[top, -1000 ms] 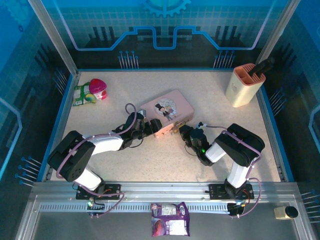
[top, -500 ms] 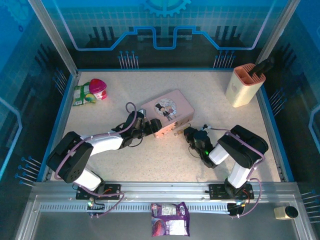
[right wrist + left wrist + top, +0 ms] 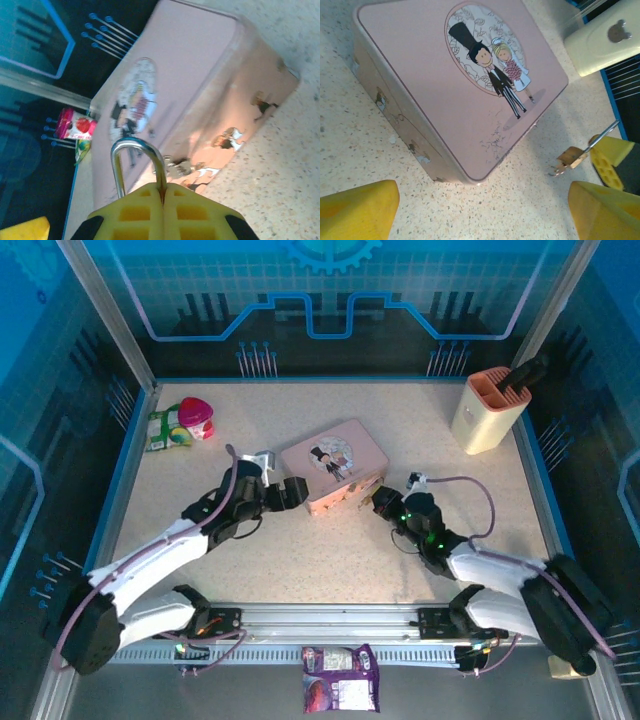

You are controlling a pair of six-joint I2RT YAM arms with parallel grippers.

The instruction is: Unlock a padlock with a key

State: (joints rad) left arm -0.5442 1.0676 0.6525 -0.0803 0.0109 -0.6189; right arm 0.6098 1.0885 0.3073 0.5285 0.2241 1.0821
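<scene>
The padlock's silver shackle (image 3: 133, 141) loops out of my right gripper (image 3: 163, 186), which is shut on the padlock; its brass body shows just off the yellow fingertips. That gripper (image 3: 378, 502) sits at the near right corner of the pink tin (image 3: 335, 462). My left gripper (image 3: 288, 492) stands open at the tin's near left corner, nothing between its fingers. In the left wrist view it (image 3: 482, 212) faces the tin (image 3: 445, 85) from a short gap.
A cream holder (image 3: 488, 412) with a black tool stands at the back right. Snack packets (image 3: 180, 424) lie at the back left. A purple packet (image 3: 340, 690) rests on the front rail. Open tabletop lies in front of the tin.
The left gripper has drawn back a little from the tin and opened wider. Both arms have risen and stretched out; the right gripper stays shut by the tin's corner.
</scene>
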